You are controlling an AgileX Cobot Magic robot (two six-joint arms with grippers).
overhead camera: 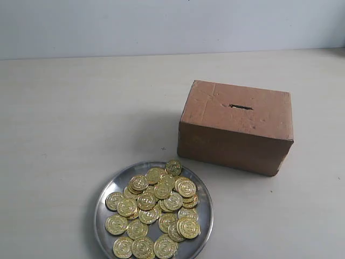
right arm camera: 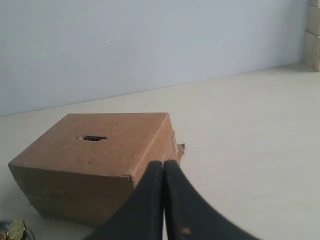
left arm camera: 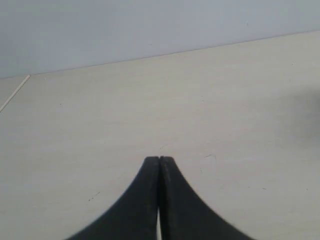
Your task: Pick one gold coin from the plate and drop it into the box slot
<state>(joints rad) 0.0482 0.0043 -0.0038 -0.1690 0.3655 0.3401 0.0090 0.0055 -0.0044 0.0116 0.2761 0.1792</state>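
Observation:
A round silver plate (overhead camera: 108,186) sits at the front of the table, heaped with several gold coins (overhead camera: 155,208). Behind it to the right stands the reddish-brown cardboard box (overhead camera: 237,127), with the dark slot (overhead camera: 240,107) on its top. Neither arm shows in the exterior view. In the left wrist view my left gripper (left arm camera: 159,159) is shut, empty, over bare table. In the right wrist view my right gripper (right arm camera: 163,163) is shut, empty, in front of the box (right arm camera: 95,165); the slot (right arm camera: 94,138) faces up. A coin (right arm camera: 16,230) peeks in at the picture's edge.
The table (overhead camera: 81,108) is pale beige, with a light grey wall (overhead camera: 161,21) behind it. A stack of pale blocks (right arm camera: 314,37) stands by the wall at the edge of the right wrist view.

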